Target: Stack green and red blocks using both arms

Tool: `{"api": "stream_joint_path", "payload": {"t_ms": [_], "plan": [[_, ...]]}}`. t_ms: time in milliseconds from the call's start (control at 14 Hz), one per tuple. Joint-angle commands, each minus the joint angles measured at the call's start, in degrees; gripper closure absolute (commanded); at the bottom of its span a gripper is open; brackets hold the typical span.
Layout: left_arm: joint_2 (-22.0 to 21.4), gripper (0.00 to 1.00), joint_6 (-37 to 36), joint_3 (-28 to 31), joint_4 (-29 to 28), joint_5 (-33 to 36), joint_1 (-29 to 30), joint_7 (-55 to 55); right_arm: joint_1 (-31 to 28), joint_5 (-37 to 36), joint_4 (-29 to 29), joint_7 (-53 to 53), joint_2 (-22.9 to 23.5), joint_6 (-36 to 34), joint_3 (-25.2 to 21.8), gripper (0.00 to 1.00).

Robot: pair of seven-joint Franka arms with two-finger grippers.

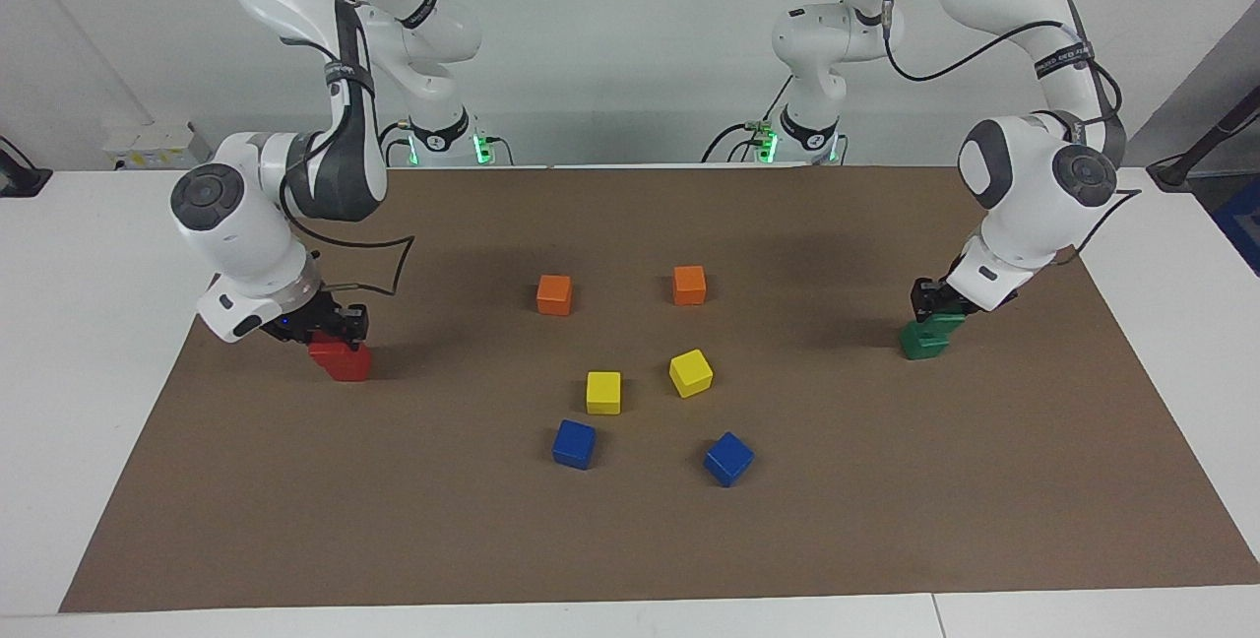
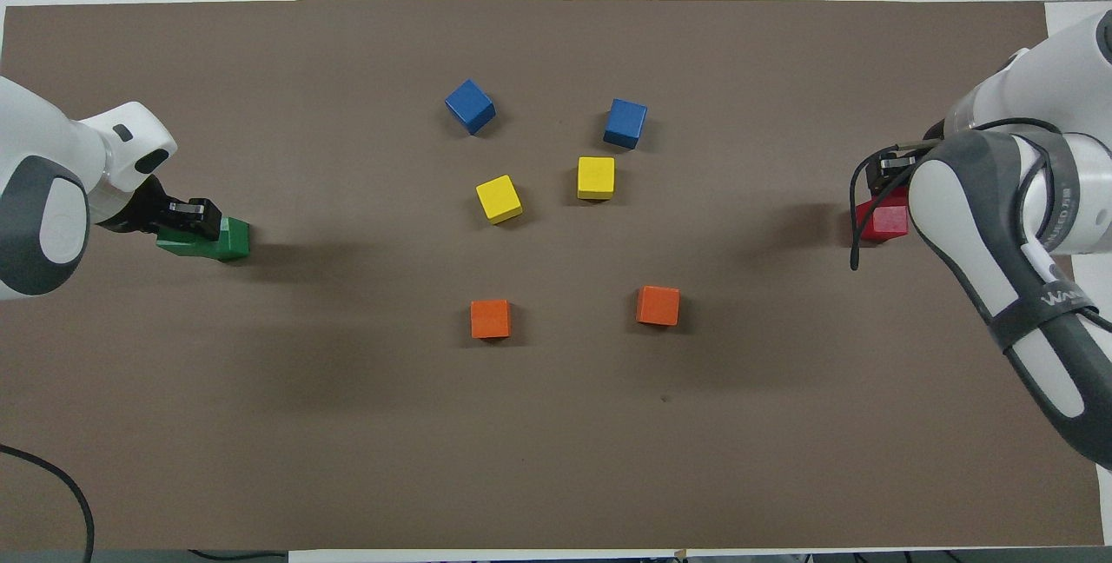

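The left gripper [image 1: 935, 311] has its jaws closed on a glossy dark green cube [image 1: 938, 322], held directly on top of the second green cube [image 1: 923, 343] at the left arm's end of the flat brown mat [image 1: 886, 520] covering the white tabletop [image 1: 98, 372]. The right gripper [image 1: 330, 331] has its jaws closed on a bright red cube [image 1: 330, 350], held above the second red cube [image 1: 346, 364] at the right arm's end. Between the pairs lie smooth, sharp-edged orange cubes [image 1: 554, 294], yellow cubes [image 1: 603, 392] and blue cubes [image 1: 574, 444], all apart.
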Motion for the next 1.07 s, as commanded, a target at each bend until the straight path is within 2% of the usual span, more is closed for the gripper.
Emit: {"api": "stream_joint_path", "payload": {"t_ms": [0,214,786,1000], "plan": [[-2.45,1.00,1.57,-0.18,-3.23,-2.00,1.53,-0.79,-1.57,-0.35,-4.26,-1.52,-2.94,3.07,0.96,1.00],[-2.62,1.00,2.70,-0.18,-4.46,-2.00,1.36,-5.81,-1.84,-0.27,-4.26,-0.82,-2.41,3.34,0.87,1.00],[-2.89,1.00,5.08,-0.09,-6.13,-2.00,1.44,-5.02,-1.93,-0.18,-5.49,4.46,-2.76,3.60,0.87,1.00],[-2.89,1.00,5.35,-0.09,-6.57,-2.00,1.45,-5.20,-2.72,-0.18,-7.59,4.37,-3.20,6.67,0.87,1.00]]}}
